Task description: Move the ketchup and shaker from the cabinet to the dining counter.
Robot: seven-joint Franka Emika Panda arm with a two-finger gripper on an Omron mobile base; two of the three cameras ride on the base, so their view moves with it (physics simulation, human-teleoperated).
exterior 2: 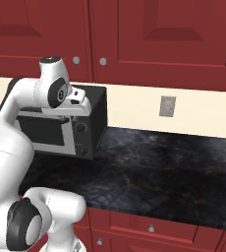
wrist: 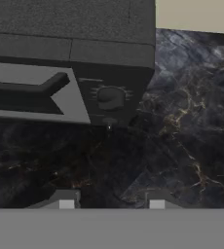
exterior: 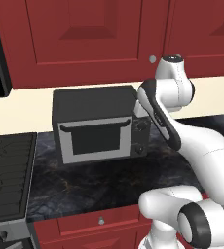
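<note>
Overhead, the cabinet (exterior 2: 149,29) stands with its raised-panel doors closed, round silver knobs (exterior 2: 103,61) side by side at the lower corners where two doors meet. The ketchup and the shaker sit on no surface in sight; my judgement is that they are behind those closed doors, so opening the cabinet has to come before any grasp.

Below it, a grey microwave (exterior: 97,125) rests on the black marbled counter (exterior 2: 174,167), pushed back against the cream wall, with a stovetop (exterior: 7,175) just beside it on the left. This is the wall counter, not the dining counter where the two things are to end up.

The arm's wrist folds up in front of the microwave's right edge, and the hand hangs low, looking down and forward at the oven's dial (wrist: 110,97) and door handle (wrist: 31,90). The gripper (wrist: 108,204) shows as two pale tips at the bottom of the hand view, set apart with bare stone between them and nothing held. How wide they truly stand I cannot tell from so little of them.

With the hand aimed at the counter rather than at the knobs above, the arm seems parked in a tucked carrying posture, not reaching. The task looks barely begun: the next move calls for lifting the hand to a knob.
</note>
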